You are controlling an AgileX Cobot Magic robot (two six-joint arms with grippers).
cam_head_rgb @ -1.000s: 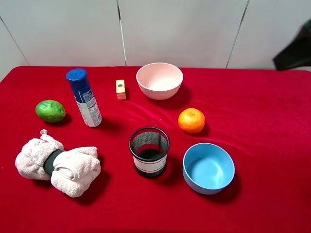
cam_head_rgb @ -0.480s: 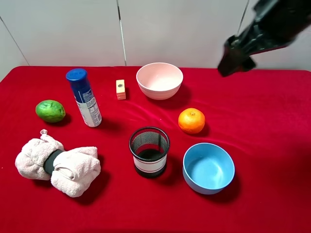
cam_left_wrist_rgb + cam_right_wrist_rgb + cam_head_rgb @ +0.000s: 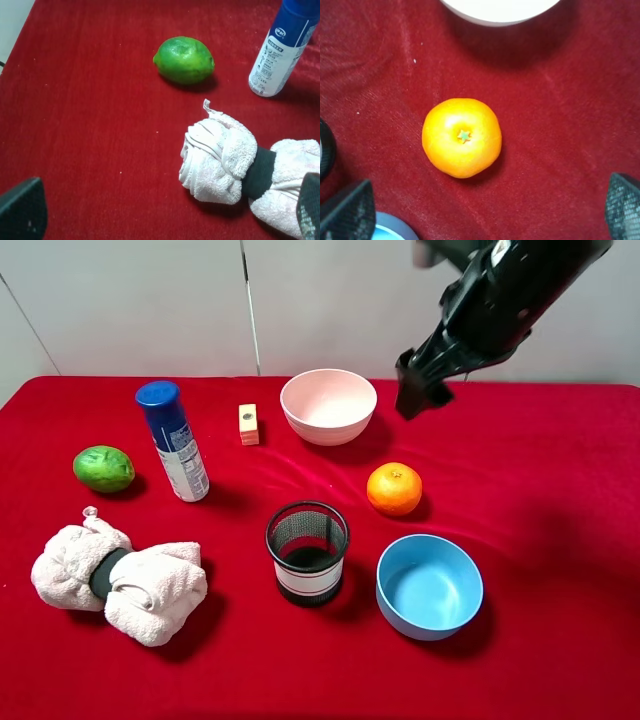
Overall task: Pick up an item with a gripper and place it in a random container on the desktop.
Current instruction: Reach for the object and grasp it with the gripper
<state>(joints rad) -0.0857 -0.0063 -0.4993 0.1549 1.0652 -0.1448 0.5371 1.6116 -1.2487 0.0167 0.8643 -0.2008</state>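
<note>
risk lies mostly in the descent: the right fingers (image 3: 347, 210) are spread wide and empty, hanging high above the table (image 3: 560, 490). the orange (image 3: 462, 137) lies free on the red cloth below them, between the pink bowl (image 3: 328, 430) and the blue bowl (image 3: 400, 615), with the mesh cup (image 3: 307, 550) near on another side. in the wrist view the orange sits a little off the middle line between the two fingers, closer to one of them. so i think a straight drop could bring that finger down on the fruit and push it. the fruit is round and glossy, and it may roll toward the blue bowl or the cup. if the fingers close too high on the curve, the orange may squeeze out downward. on the carry, a low path could knock the rim of the pink bowl, which is near. the left fingers (image 3: 20, 210) are wide and empty too, short of the towel (image 3: 225, 155), well apart from the orange.
</note>
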